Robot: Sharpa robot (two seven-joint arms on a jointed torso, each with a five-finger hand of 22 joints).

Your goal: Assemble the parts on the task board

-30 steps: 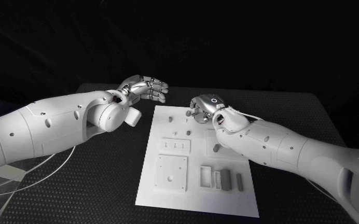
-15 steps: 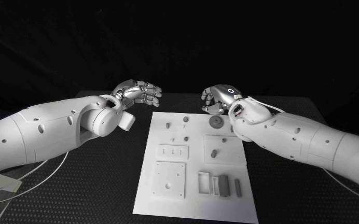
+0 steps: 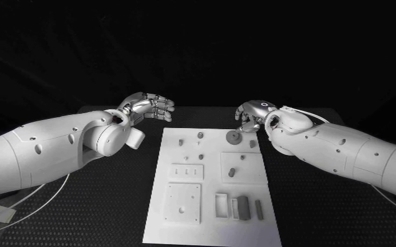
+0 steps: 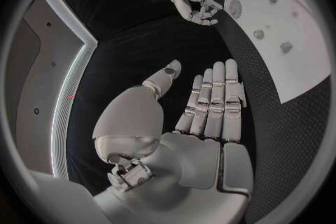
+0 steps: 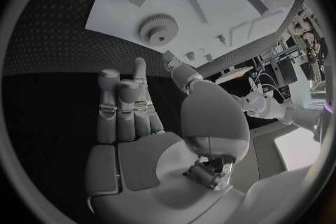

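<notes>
I see my right hand (image 3: 252,114) empty, fingers loosely apart, just beyond the task board's (image 3: 212,224) far right corner, the grey gear (image 3: 234,137) lying flat on the board just beside its fingertips (image 5: 140,63), while my left hand (image 3: 149,107) hovers open, holding nothing, off the far left corner.
</notes>
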